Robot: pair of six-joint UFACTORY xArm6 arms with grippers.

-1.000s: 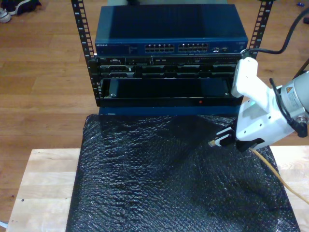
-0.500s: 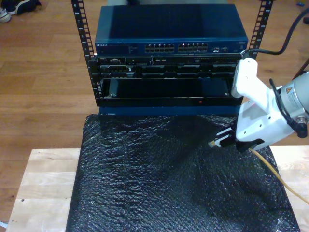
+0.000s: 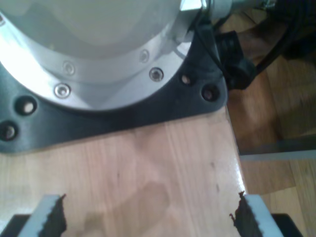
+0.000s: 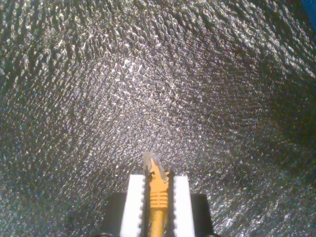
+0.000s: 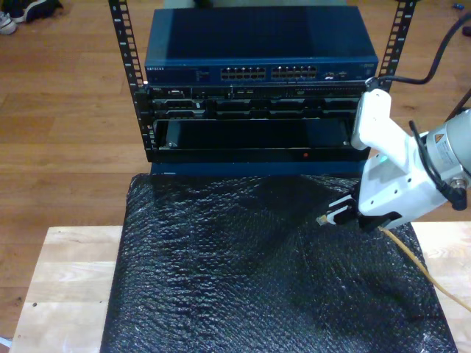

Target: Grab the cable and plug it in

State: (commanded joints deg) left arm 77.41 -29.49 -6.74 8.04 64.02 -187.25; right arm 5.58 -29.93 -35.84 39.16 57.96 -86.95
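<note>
While my second pincer (image 5: 333, 214) grips the cable (image 5: 412, 259) just behind its clear plug (image 4: 149, 163) above the black mat's (image 5: 243, 279) far edge, the cable's tail runs out of frame; my first pincer (image 3: 148, 219) gapes empty over bare table (image 3: 163, 168).

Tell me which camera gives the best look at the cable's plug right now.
The second wrist view: the clear plug juts out just past my second end effector, pinched between its pads above the black mat. In the exterior view the plug is only a tiny speck at that end effector's tip. The first wrist view looks at wooden tabletop.
</note>
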